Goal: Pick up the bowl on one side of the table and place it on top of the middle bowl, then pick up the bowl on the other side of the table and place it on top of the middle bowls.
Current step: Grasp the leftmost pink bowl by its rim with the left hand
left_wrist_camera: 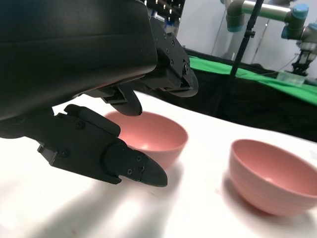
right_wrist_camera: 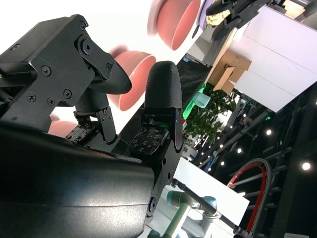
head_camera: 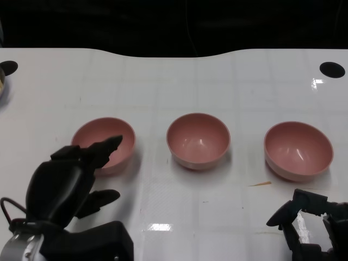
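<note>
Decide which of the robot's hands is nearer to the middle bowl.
Left. The left hand hangs over the left bowl, one bowl away from the middle bowl. The right hand hovers by the table's near edge, farther off.

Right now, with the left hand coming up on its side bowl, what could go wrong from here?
1. The left hand is open at the left bowl with one finger over the rim; a shallow pinch on that smooth rim could slip or tip the bowl.
2. The middle bowl stands free on the glossy table, so an off-centre placement might push it sideways.
3. The right hand waits just in front of the right bowl; a stray move could knock it.
</note>
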Action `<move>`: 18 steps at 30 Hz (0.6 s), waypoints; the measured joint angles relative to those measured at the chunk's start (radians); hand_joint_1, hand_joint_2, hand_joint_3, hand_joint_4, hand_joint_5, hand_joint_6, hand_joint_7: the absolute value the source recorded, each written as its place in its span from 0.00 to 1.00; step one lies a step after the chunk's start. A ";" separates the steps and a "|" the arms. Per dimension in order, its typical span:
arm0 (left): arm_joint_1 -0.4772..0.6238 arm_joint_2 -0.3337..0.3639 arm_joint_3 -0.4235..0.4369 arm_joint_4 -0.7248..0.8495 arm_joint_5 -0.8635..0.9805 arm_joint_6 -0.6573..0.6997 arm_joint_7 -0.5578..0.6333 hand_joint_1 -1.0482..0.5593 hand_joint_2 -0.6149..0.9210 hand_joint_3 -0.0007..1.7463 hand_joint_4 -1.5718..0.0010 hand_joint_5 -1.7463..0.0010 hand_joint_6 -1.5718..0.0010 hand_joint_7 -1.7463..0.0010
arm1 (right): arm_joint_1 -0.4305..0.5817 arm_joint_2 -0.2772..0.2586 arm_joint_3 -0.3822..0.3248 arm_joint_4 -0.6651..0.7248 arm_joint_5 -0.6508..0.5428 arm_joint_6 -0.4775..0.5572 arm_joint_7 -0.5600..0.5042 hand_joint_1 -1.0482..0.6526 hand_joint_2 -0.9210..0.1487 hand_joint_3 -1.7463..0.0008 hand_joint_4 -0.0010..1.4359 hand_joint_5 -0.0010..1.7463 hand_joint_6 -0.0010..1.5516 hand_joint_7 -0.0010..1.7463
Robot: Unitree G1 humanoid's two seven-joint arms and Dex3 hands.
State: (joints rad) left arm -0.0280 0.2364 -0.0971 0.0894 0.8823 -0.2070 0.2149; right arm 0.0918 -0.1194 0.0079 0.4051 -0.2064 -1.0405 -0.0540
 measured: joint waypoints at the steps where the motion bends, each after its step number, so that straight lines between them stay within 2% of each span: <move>1: -0.014 0.005 -0.017 0.000 0.039 0.034 0.017 0.38 0.98 0.00 0.79 0.79 0.79 1.00 | 0.000 0.000 0.000 0.000 0.000 0.000 0.000 0.63 0.54 0.22 0.57 0.85 0.55 0.65; 4: -0.046 0.006 -0.064 0.003 0.117 0.123 0.035 0.37 0.99 0.00 0.79 0.81 0.78 1.00 | 0.000 0.000 0.002 0.000 0.002 0.001 0.001 0.63 0.54 0.22 0.57 0.86 0.55 0.65; 10: -0.124 -0.004 -0.162 0.048 0.200 0.310 -0.007 0.35 0.98 0.00 0.70 0.88 0.74 0.99 | 0.001 0.001 0.006 -0.001 0.008 0.001 0.004 0.63 0.54 0.21 0.57 0.85 0.55 0.65; 14: -0.194 -0.004 -0.223 0.138 0.213 0.370 -0.039 0.34 0.99 0.00 0.62 0.90 0.70 0.99 | 0.004 0.004 0.007 -0.003 0.009 0.003 0.005 0.64 0.54 0.22 0.57 0.85 0.54 0.66; 18: -0.262 -0.004 -0.278 0.220 0.215 0.416 -0.080 0.32 1.00 0.02 0.60 0.92 0.68 0.99 | 0.010 0.006 0.008 -0.006 0.009 0.005 0.006 0.63 0.53 0.22 0.57 0.86 0.54 0.66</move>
State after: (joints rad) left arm -0.2901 0.2323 -0.3749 0.3096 1.0971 0.2089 0.1346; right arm 0.1013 -0.1136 0.0159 0.3996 -0.1970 -1.0351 -0.0480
